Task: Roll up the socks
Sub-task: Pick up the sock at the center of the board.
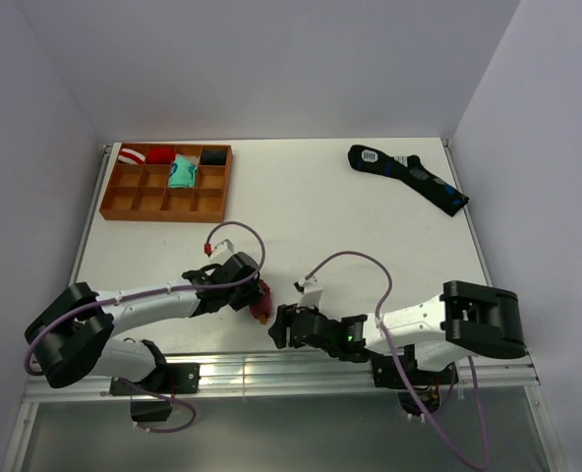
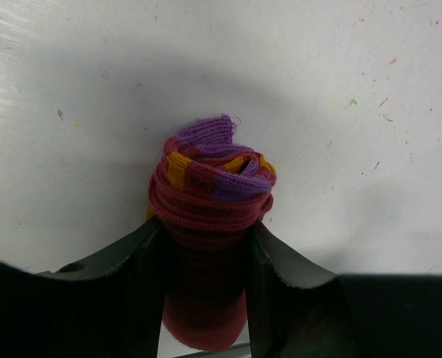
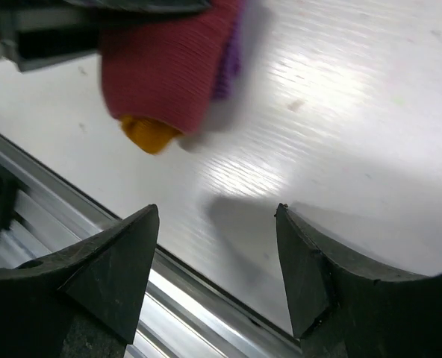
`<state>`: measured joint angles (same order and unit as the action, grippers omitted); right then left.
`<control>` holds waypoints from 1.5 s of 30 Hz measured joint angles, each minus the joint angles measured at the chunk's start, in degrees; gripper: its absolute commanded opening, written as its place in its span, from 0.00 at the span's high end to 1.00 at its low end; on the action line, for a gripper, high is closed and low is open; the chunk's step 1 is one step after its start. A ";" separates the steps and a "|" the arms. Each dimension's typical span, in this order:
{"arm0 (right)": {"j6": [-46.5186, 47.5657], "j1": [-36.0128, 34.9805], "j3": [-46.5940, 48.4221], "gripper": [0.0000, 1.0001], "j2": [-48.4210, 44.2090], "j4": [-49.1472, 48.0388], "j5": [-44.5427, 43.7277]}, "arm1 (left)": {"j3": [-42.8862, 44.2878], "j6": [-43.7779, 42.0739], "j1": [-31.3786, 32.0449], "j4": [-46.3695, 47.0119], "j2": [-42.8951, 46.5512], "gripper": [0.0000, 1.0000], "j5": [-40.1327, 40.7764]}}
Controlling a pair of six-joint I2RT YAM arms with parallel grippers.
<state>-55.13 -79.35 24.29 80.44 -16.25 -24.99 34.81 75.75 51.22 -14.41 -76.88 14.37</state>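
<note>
The maroon sock (image 2: 210, 216) is rolled into a tight bundle, with purple cuff and orange bits showing at its end. My left gripper (image 2: 206, 246) is shut on this bundle, a finger on each side of it, just above the table. In the top view the bundle (image 1: 261, 303) sits at the left gripper's tip (image 1: 257, 295) near the table's front edge. My right gripper (image 1: 279, 329) is open and empty, just right of the bundle. In the right wrist view the bundle (image 3: 165, 71) with its orange tip is beyond the open right gripper (image 3: 217, 224).
A wooden divided tray (image 1: 119, 202) at the back left holds several small rolled sock bundles. A long black sock with blue marks (image 1: 409, 177) lies at the back right. The table's metal front rail (image 3: 94, 216) runs just under the right gripper.
</note>
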 measured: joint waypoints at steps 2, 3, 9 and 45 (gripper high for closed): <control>-0.35 0.00 -0.63 0.28 -2.80 3.87 -0.17 | -0.17 -0.11 -0.28 0.11 0.17 1.00 -0.39; -0.52 0.07 -0.79 0.27 -4.22 6.16 -0.22 | -0.22 -0.11 -0.44 0.17 0.22 1.00 -0.57; -1.07 1.27 -1.20 0.27 -13.00 18.51 -0.72 | -0.24 -0.94 -0.85 0.37 0.24 1.00 -1.36; 5.99 9.86 1.25 0.26 -32.52 36.63 0.87 | 12.04 -16.83 -15.54 -12.59 8.59 1.00 -2.84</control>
<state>-49.15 -69.49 25.54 47.92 20.38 -24.12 46.85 58.92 35.68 -27.00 -68.29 11.53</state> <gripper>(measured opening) 0.740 0.417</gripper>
